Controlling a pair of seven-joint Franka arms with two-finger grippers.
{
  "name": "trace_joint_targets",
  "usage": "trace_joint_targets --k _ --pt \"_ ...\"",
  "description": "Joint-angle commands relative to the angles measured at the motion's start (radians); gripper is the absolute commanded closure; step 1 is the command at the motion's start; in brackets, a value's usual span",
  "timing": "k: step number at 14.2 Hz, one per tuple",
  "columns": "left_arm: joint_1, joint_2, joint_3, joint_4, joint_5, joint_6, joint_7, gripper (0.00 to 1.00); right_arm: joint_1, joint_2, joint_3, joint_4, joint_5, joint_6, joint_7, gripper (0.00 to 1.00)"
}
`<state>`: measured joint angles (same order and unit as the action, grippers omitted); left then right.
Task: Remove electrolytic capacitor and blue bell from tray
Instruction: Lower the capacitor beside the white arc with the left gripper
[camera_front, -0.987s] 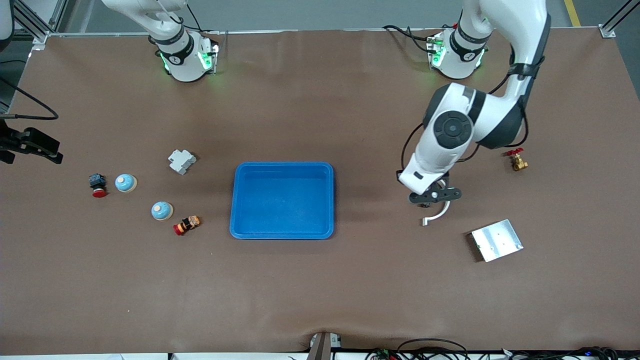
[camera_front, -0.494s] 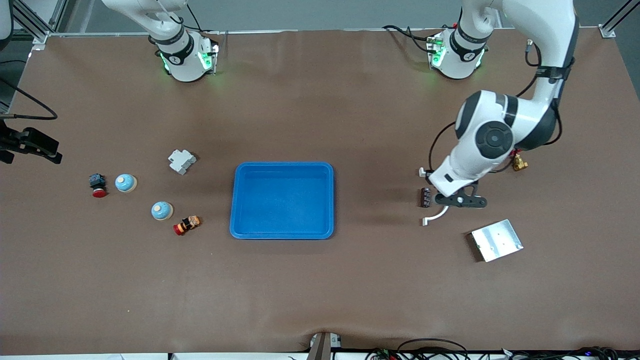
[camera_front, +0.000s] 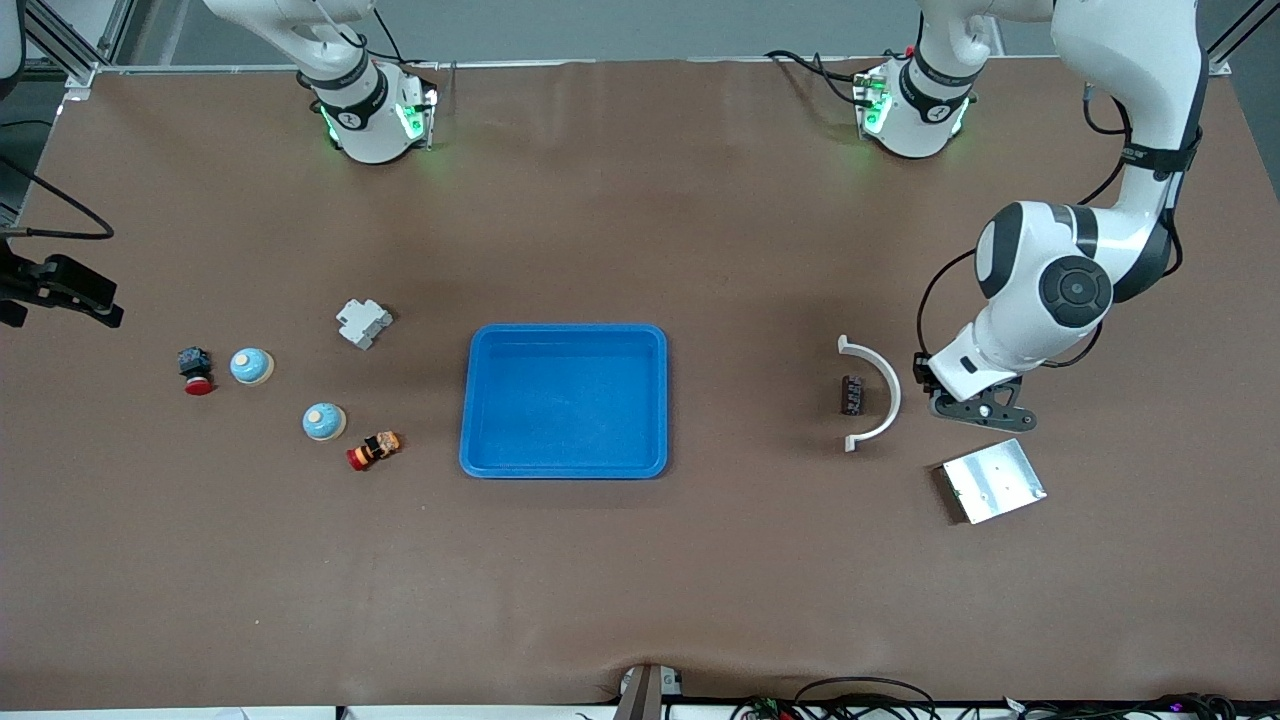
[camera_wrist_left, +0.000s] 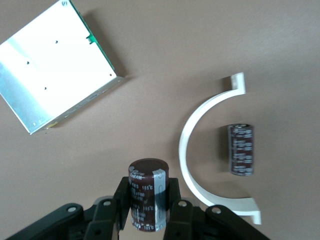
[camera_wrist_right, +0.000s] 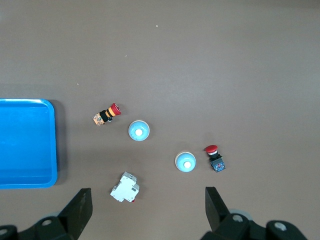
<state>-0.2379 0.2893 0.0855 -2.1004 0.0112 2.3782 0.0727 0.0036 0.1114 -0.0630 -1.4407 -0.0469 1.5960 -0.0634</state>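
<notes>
A: Where was the left gripper (camera_wrist_left: 146, 212)?
B: Over the table between the white curved bracket (camera_front: 880, 395) and the metal plate (camera_front: 993, 480), clenched on a capacitor (camera_wrist_left: 146, 201). A second capacitor (camera_front: 852, 393) lay at nine o'clock from it, inside the bracket's curve.
A: And the right gripper (camera_wrist_right: 147, 212)?
B: Waiting, fingers spread wide, high above two blue bells (camera_front: 251, 366) (camera_front: 324, 421), which sat around nine o'clock of the blue tray (camera_front: 565, 465).

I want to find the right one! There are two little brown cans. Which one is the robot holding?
The capacitor pinched level in the left gripper. The other capacitor lies on its side on the table, inside the white curved bracket.
</notes>
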Motion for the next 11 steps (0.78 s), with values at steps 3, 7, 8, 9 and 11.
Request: trace_joint_targets --k 3,7,8,9,11 --pt "0.003 0.024 -0.004 -0.046 -0.002 0.113 0.022 1.00 -0.002 -0.009 0.005 0.006 -0.011 -0.011 0.004 0.00" --pt "0.009 0.065 -0.003 -0.064 0.004 0.163 0.038 1.00 -0.007 -0.009 0.003 0.006 -0.010 -0.011 0.002 0.00" --pt "0.009 0.071 -0.003 -0.073 0.003 0.180 0.039 1.00 -0.007 -0.009 0.003 0.006 -0.010 -0.011 0.002 0.00" --pt "0.011 0.083 -0.003 -0.081 0.004 0.199 0.039 1.00 -0.005 -0.009 0.005 0.006 -0.010 -0.013 0.002 0.00" --pt "0.012 0.106 -0.001 -0.082 0.003 0.214 0.039 1.00 -0.007 -0.007 0.005 0.006 -0.010 -0.011 0.002 0.00"
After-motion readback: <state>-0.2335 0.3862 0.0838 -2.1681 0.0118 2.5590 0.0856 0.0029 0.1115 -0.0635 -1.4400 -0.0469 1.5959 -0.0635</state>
